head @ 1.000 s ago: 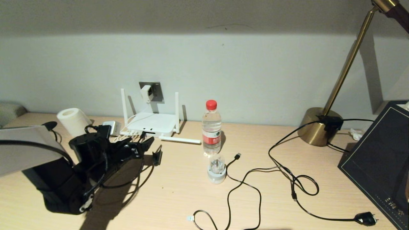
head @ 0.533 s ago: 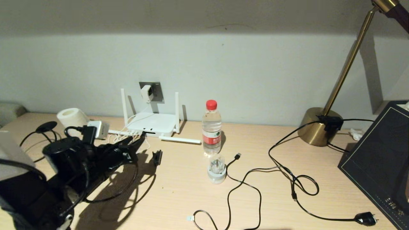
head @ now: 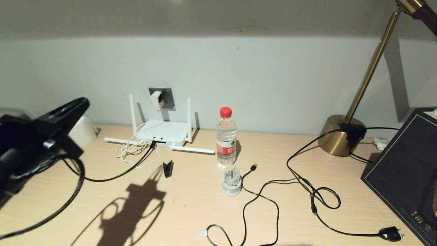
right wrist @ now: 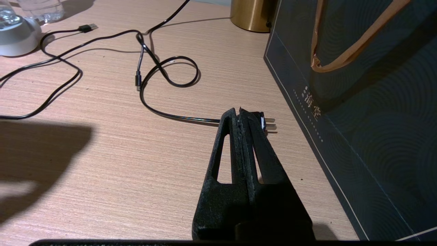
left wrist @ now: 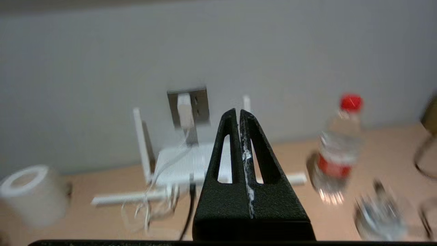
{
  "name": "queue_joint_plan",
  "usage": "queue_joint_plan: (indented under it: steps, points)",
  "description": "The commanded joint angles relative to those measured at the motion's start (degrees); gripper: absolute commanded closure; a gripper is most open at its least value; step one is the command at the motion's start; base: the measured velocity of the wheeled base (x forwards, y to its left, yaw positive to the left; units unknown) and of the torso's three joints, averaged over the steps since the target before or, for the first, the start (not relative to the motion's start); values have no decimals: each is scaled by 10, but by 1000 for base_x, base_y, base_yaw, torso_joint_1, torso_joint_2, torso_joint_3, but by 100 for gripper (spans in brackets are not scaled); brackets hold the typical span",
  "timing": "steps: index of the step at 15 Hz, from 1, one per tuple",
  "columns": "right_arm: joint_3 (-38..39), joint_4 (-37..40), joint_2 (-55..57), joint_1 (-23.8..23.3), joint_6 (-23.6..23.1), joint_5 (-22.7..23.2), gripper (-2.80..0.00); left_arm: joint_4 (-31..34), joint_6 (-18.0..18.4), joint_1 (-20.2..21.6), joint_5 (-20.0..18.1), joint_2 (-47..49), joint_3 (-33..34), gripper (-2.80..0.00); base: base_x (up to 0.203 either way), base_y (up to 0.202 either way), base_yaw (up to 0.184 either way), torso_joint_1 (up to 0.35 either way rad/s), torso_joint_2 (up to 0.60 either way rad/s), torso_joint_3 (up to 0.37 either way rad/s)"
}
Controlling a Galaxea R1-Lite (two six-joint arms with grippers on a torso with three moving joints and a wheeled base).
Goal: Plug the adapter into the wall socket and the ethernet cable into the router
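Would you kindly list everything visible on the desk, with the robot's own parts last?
adapter: 1, white, in wall socket
router: 1, white, below socket
ethernet cable: 1, black, in router
water bottle: 1, clear, red cap, mid-desk
domed gadget: 1, white, before bottle
lamp: 1, brass, right
bag: 1, dark, far right
left tool: shut, raised at left
right tool: shut, over the mains plug

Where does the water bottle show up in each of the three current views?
Head view: the bottle stands mid-table, beside the router, on the robot's right of it.
Left wrist view: the bottle shows beyond the shut left hand, again near the router.
Right wrist view: only its base shows, at the frame's edge.
Shared landmark: the red-capped bottle itself.
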Motion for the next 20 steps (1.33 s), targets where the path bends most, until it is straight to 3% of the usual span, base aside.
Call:
queue_joint_plan:
  steps: [1, 4, 5, 7, 10, 12, 17, 20]
  points:
    - [0, 0, 1, 0, 0, 0, 0, 206, 11, -2, -1, -215, 39, 0, 0, 0, 0, 0, 0, 0]
    - [0, 0, 1, 0, 0, 0, 0, 439, 26, -7, -27, -408, 121, 0, 0, 0, 0, 0, 0, 0]
    - [0, 0, 1, 0, -2, 0, 0, 487, 32, -8, -32, -462, 161, 0, 0, 0, 0, 0, 0, 0]
    - [0, 0, 1, 0, 4, 0, 0, 541, 37, -8, -6, -517, 215, 0, 0, 0, 0, 0, 0, 0]
    - [0, 0, 1, 0, 8, -1, 0, 569, 16, 57, 17, -514, 234, 0, 0, 0, 0, 0, 0, 0]
    - [0, 0, 1, 0, 8, -1, 0, 568, -37, 56, 33, -513, 236, 0, 0, 0, 0, 0, 0, 0]
    - [0, 0, 1, 0, 13, -1, 0, 599, -22, 127, 11, -555, 232, 0, 0, 0, 0, 0, 0, 0]
    - [0, 0, 1, 0, 16, -1, 0, 610, -20, 111, 5, -602, 231, 0, 0, 0, 0, 0, 0, 0]
